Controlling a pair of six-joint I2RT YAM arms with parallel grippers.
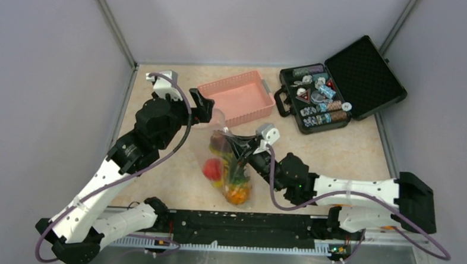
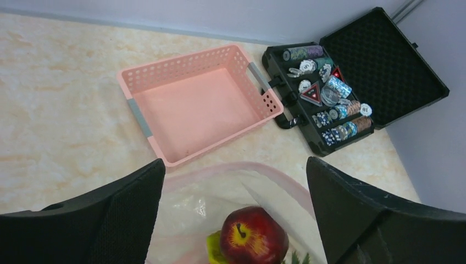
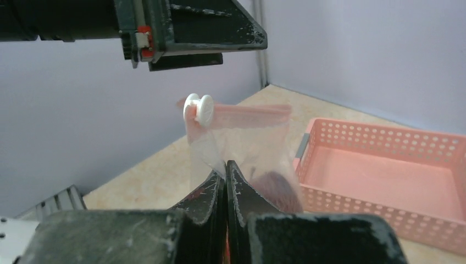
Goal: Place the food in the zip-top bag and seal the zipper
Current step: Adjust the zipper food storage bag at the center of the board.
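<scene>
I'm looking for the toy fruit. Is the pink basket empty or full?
Empty. The pink basket shows only its bare floor, nothing inside.

The bench (image 2: 55, 82) is cream with pale tan marbling. On it stand a salmon-pink basket (image 2: 181, 61), with dotted perforated walls and grey handle patches, and a black case (image 2: 384, 66) lined in dimpled black foam. The zip-top bag (image 3: 250, 146) is clear, with a pale-pink zipper (image 3: 253, 111) and a white slider (image 3: 199, 109), and through it show a dark red round fruit (image 2: 254, 235) flecked yellow and an orange-yellow pineapple (image 1: 238, 194).
</scene>
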